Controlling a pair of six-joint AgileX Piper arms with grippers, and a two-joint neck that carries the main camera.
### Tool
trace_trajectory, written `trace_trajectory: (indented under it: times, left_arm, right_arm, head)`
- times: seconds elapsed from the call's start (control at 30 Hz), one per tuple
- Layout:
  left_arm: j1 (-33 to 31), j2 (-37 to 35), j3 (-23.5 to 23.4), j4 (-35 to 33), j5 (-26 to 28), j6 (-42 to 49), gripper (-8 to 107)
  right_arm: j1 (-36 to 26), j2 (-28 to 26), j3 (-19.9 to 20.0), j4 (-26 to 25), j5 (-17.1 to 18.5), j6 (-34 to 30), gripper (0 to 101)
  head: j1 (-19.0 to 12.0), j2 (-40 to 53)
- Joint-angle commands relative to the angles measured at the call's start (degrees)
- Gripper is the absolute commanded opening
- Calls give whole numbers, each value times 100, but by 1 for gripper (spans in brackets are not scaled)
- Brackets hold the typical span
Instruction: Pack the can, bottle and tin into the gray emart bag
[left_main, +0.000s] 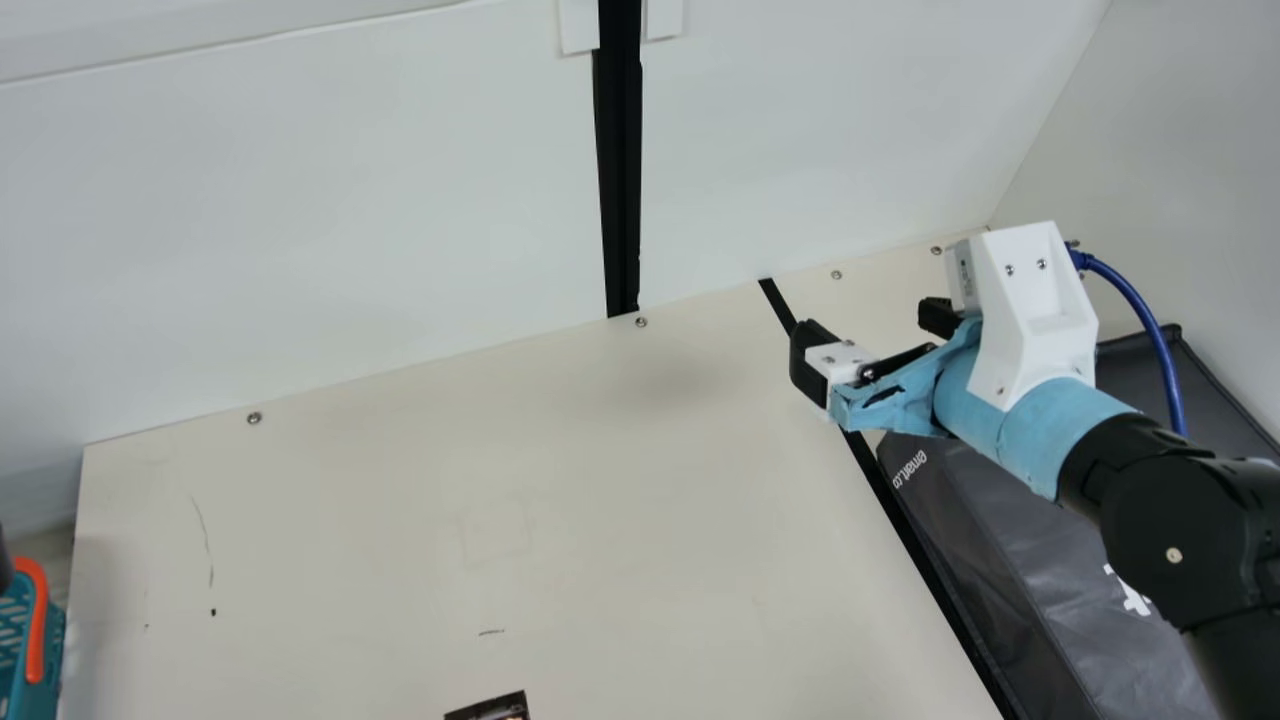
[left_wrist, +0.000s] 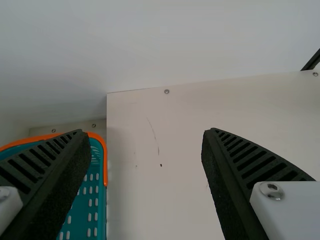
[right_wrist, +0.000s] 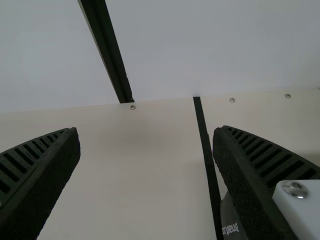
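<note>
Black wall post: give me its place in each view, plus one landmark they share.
Main view: the black wall post is at top centre.
Left wrist view: at the right edge, high up.
Right wrist view: upper left, slanting.
Shared landmark: the screw by its foot, at the table's back edge.

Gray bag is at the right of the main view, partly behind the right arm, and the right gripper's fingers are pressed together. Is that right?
Not the fingers: the right wrist view shows the right gripper open, its fingers wide apart. The gray bag is at the right of the main view, partly behind the right arm.
</note>
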Motion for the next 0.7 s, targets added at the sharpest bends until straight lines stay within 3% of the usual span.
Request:
trace_trajectory:
  times: [0.0,0.67]
  left_arm:
    - [0,0,0,0,0,0,90]
    - [0,0,0,0,0,0,90]
  right_arm:
    - [0,0,0,0,0,0,91]
    - [0,0,0,0,-8,0,91]
  head:
    - [-130,-5]
    - [-130,-5]
